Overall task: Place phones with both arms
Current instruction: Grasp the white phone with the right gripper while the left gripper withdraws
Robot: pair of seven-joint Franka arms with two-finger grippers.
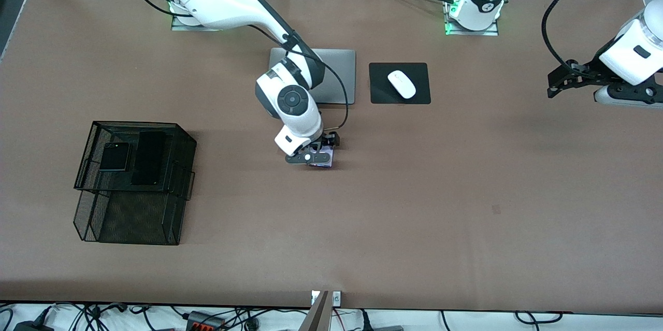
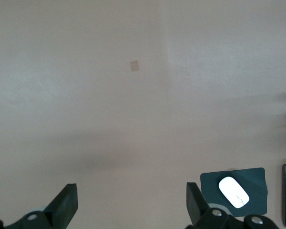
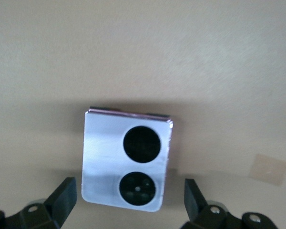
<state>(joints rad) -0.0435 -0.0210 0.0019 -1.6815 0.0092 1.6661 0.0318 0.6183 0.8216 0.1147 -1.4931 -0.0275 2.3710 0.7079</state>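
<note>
A lilac flip phone (image 1: 326, 162) (image 3: 126, 160) with two black round lenses lies flat on the brown table near its middle. My right gripper (image 1: 317, 158) (image 3: 130, 198) hangs low over it, open, one finger on each side of the phone and neither touching it. A small black flip phone (image 1: 114, 156) and a long black slab phone (image 1: 148, 157) lie side by side in the upper tier of a black mesh basket (image 1: 184, 137) toward the right arm's end. My left gripper (image 1: 557, 85) (image 2: 132, 200) waits open and empty above bare table at the left arm's end.
A closed silver laptop (image 1: 339, 74) lies farther from the front camera than the lilac phone, partly under the right arm. Beside it a white mouse (image 1: 401, 84) (image 2: 234, 192) rests on a black pad (image 1: 380, 94) (image 2: 257, 183). The basket's lower tier (image 1: 129, 217) juts toward the front camera.
</note>
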